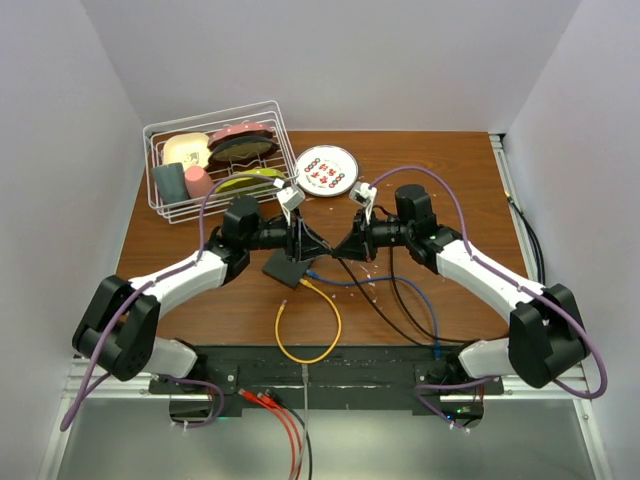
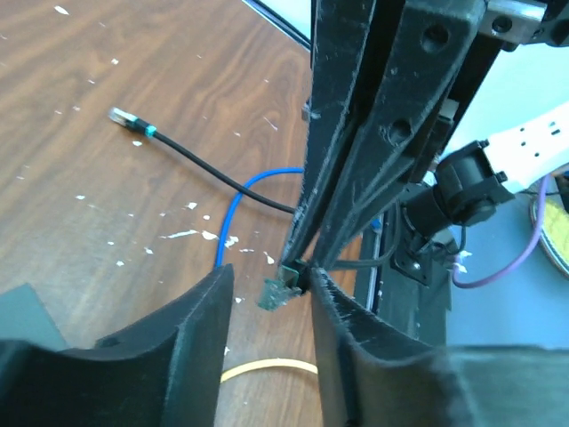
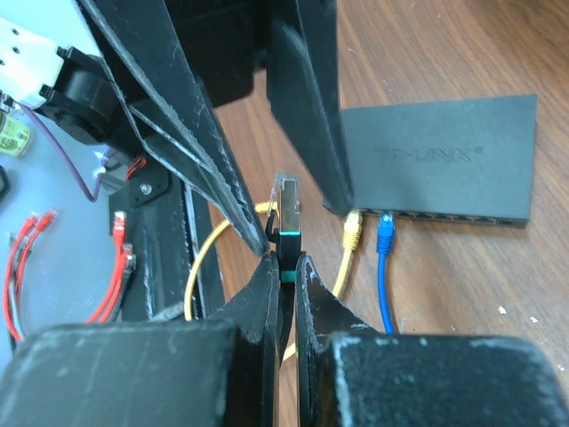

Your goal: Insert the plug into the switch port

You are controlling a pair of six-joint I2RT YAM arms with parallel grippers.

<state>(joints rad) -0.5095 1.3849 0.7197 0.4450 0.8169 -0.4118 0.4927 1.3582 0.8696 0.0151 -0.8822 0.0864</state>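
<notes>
Plug (image 3: 286,212) sits pinched in right claw (image 3: 284,264); left claw (image 2: 271,280) flanks it.

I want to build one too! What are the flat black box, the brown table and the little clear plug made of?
The flat black rectangular box looks like matte plastic, maybe painted metal: dull, even surface with faint lettering. The brown table looks like wood or wood-look laminate: streaky grain, soft sheen. The little clear plug looks like see-through plastic: glassy tip.
</notes>
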